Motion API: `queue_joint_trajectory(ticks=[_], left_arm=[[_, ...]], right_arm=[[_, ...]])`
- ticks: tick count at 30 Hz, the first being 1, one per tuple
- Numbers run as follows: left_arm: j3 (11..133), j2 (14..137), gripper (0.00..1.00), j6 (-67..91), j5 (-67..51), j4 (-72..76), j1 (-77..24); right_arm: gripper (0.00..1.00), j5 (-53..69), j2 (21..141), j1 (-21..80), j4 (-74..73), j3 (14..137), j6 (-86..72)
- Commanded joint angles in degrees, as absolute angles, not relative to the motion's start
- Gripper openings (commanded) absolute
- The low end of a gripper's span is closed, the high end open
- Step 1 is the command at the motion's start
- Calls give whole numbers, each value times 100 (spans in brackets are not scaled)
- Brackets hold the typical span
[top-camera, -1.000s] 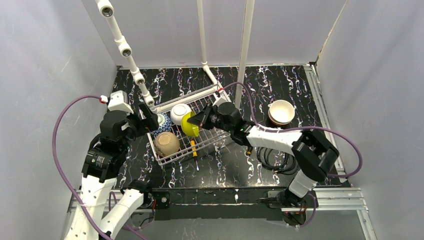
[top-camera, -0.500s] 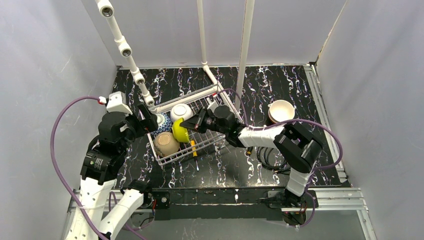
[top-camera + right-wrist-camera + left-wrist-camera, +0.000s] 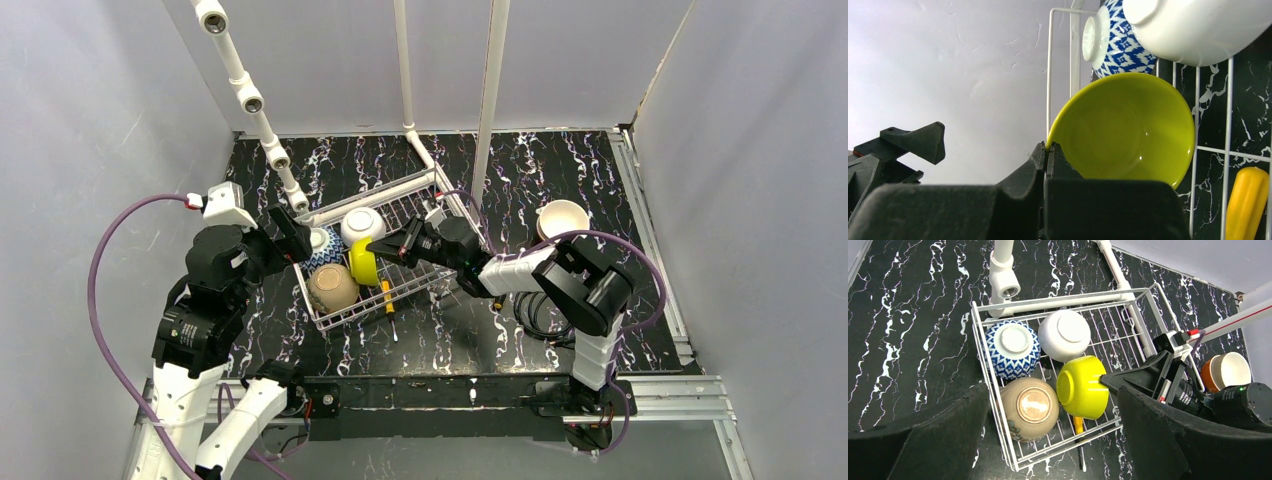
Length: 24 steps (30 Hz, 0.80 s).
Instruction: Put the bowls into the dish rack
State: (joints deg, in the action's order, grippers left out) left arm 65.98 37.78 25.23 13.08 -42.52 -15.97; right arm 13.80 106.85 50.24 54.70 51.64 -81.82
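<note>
Right gripper (image 3: 1046,150) pinches its fingers together on the rim of the yellow-green bowl (image 3: 1082,387), which is tipped on its side in the dish rack (image 3: 979,340). Just beside it sit the upturned blue-white bowl (image 3: 1013,350), white bowl (image 3: 1064,335) and tan bowl (image 3: 1029,407). Left gripper (image 3: 288,238) hangs over the rack's left edge, jaws wide apart.

off-task items around the right gripper

a yellow-handled tool (image 3: 1077,424) lies just beside the tips of the right gripper (image 3: 1104,380), on their near side. a coiled black cable (image 3: 545,315) rests on the black marbled tabletop (image 3: 560,170) well to the right of that gripper. white pipes (image 3: 413,140) stand beyond it, against grey walls (image 3: 90,130).
</note>
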Motion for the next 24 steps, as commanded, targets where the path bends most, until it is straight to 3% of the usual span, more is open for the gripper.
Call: queue_joint_trajectory(ticks=[1, 12, 21, 24], left_arm=[[6741, 3780, 98, 2534, 1397, -4351, -1591], [6766, 3830, 98, 2528, 1415, -4333, -1590], [6773, 3841, 98, 2514, 1433, -4320, -1591], [6762, 3851, 98, 2514, 1442, -4322, -1591]], right_arm=[[1, 1444, 10830, 4864, 6050, 5091, -8674], [2, 1591, 11024, 4631, 6210, 4913, -8830], [24, 1639, 10891, 4330, 5711, 4729, -8408], [26, 1624, 10777, 4299, 5286, 4801, -8123]])
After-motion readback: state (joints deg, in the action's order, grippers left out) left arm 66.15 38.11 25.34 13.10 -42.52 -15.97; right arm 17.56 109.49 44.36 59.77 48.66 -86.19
